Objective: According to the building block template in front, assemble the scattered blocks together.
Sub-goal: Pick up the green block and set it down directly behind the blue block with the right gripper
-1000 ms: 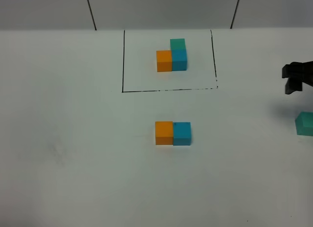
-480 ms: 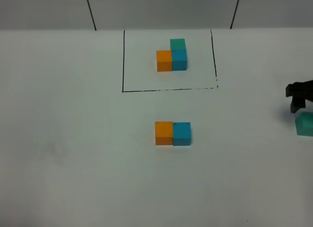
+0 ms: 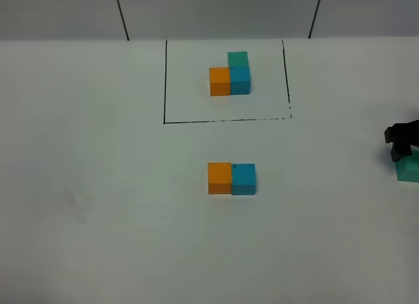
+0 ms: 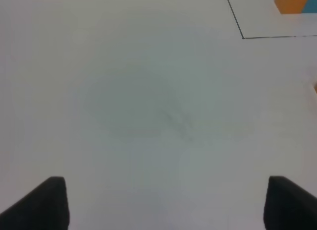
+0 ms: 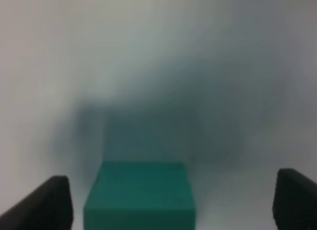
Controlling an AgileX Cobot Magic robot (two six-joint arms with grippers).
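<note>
The teal green cube [image 3: 410, 168] sits at the far right edge of the high view, well apart from the orange cube [image 3: 219, 178] and blue cube [image 3: 243, 179], which are joined mid-desk below the template [image 3: 230, 75]. Over the last second the right fingers [image 5: 49, 202] have dropped from above the teal green cube and now stand open either side of it, apparently not touching, though the wrist view is blurred. I judge this the pre-grasp for the last block, which belongs behind the blue cube; the left fingers [image 4: 44, 202] hang open over the plain white desk [image 3: 98, 206], with a grey panelled wall [image 3: 216, 12] behind.
</note>
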